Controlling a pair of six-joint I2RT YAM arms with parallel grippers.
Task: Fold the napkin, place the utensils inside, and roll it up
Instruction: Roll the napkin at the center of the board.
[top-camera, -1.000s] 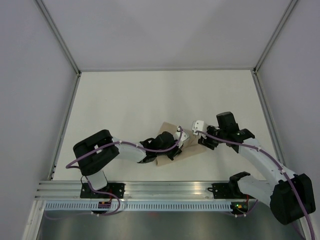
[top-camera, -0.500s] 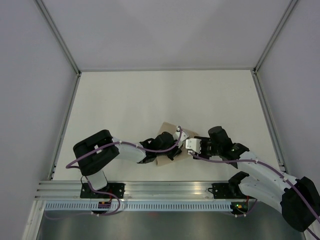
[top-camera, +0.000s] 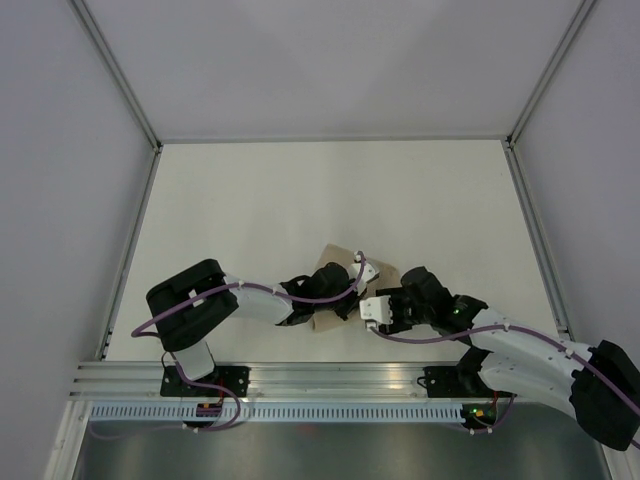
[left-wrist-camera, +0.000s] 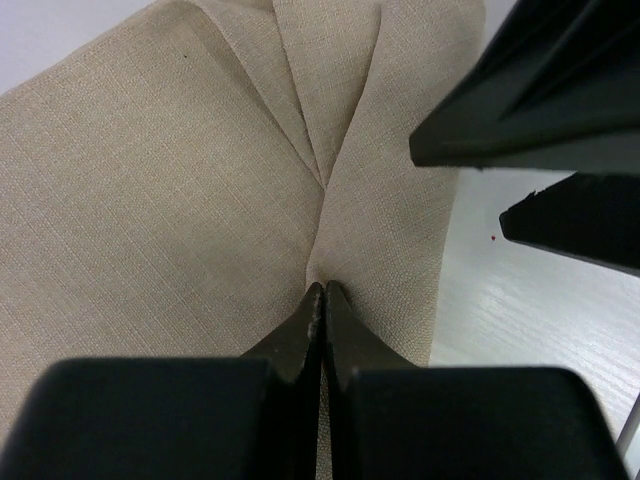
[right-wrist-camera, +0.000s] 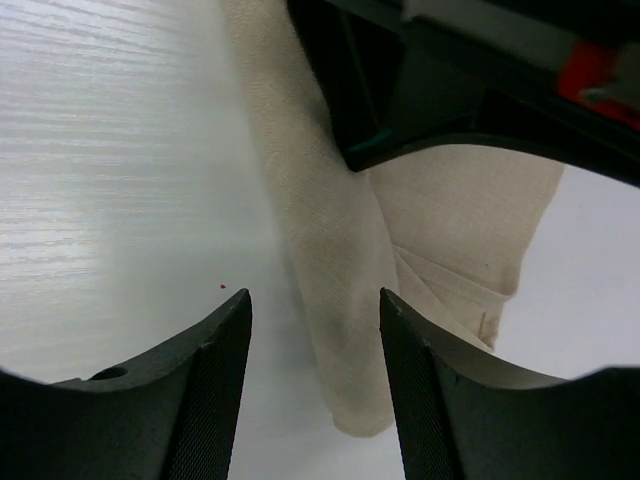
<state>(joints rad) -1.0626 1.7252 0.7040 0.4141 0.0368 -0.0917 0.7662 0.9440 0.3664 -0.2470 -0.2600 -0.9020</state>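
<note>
Napkin (top-camera: 333, 254) lies mostly hidden beneath left hand (left-wrist-camera: 322, 300) and right hand (right-wrist-camera: 315, 312).

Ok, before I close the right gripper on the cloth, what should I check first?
1. Left gripper pinching the napkin: ok, creases gather at its closed tips.
2. Right gripper open: ok.
3. Napkin's folded edge lined up between the right jaws: ok in the right wrist view; their height over it, cannot tell.
4. Utensils inside the fold: cannot tell, none visible.
5. Clearance between the two grippers: cannot tell, they sit very close.
</note>
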